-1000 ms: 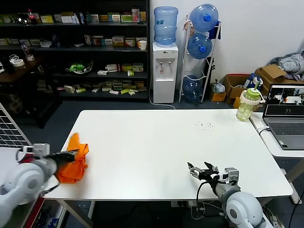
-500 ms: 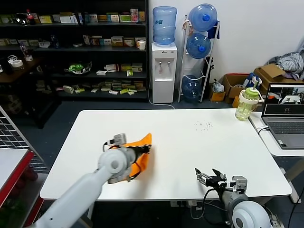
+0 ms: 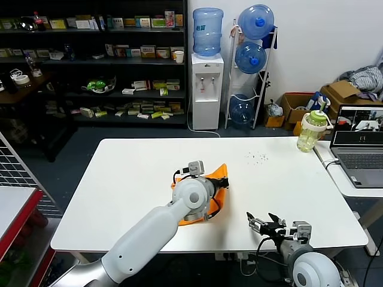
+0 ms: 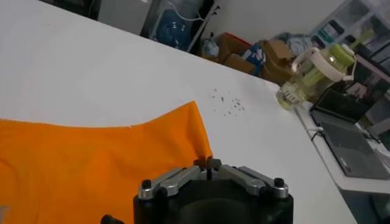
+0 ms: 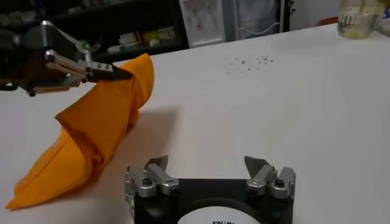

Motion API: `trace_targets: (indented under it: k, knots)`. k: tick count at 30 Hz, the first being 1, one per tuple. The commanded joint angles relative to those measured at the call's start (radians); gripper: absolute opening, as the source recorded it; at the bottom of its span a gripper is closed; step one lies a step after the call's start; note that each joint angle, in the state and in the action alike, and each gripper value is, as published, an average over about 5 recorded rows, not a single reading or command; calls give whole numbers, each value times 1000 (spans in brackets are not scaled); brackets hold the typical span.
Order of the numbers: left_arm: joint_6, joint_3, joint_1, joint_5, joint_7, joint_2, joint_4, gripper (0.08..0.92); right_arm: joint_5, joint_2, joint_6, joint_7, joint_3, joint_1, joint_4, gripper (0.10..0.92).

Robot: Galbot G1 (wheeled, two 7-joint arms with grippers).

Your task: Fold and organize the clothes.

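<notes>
Change: since a second ago the left arm has swept from the table's left edge to its middle, taking the orange T-shirt (image 3: 216, 190) with it; the right arm has barely shifted.
Surface: a white table (image 3: 137, 173), bare apart from a scatter of small dark specks (image 3: 258, 158) toward its far right.
Side desk: a pale green drinking jug (image 3: 312, 131) and an open laptop (image 3: 358, 143) stand just beside the table's right end.
Room: dark shelves of boxed goods (image 3: 119, 60) along the back, a white water dispenser (image 3: 206, 89) with a blue bottle on top, a rack of blue water bottles (image 3: 251, 57) next to it, cardboard boxes (image 3: 299, 106) and a grey cloth heap (image 3: 365, 78) in the far right corner.
T-shirt look: bright orange, bunched; in the right wrist view it hangs from one pinched corner in long draped folds down to the tabletop, its lower end lying on the surface. No lettering can be made out.
T-shirt place: near the table's middle, slightly toward the near edge.
Left gripper (image 5: 106, 71): jaws closed tight on the shirt's upper corner, held above the table.
Right gripper (image 3: 263, 224): at the near right edge, low over the table, jaws spread wide, holding nothing, well apart from the shirt.
</notes>
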Motion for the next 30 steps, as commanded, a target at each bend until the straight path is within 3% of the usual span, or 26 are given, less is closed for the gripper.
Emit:
trace_targets:
  k: [1, 5, 8, 11, 16, 19, 22, 26, 30]
  knots:
    - [-3, 17, -30, 74, 39, -72, 38, 98, -34, -3, 85, -73, 13, 1, -8, 823]
    - [-6, -42, 38, 122, 94, -28, -55, 182, -90, -18, 176, -161, 36, 4, -13, 823]
    - [-27, -122, 158, 220, 208, 76, -193, 268, -115, -41, 243, -222, 70, -3, -17, 823]
    - [-99, -265, 340, 411, 386, 208, -308, 346, -154, -57, 323, -282, 120, -29, -32, 823]
    - [-511, -579, 775, 862, 824, 353, -304, 485, -267, -29, 485, -370, 232, -98, -91, 823]
    - [-728, -747, 957, 1020, 945, 335, -227, 571, -311, 7, 562, -404, 283, -128, -123, 823]
    - [-874, -862, 1063, 1067, 1003, 276, -183, 658, -338, 38, 600, -441, 321, -159, -124, 823]
    - [-949, -941, 1129, 1026, 1042, 201, -224, 766, -326, 84, 613, -456, 344, -191, -98, 823]
    - [-960, -974, 1146, 1018, 1062, 139, -285, 816, -359, 145, 647, -457, 356, -206, -79, 823]
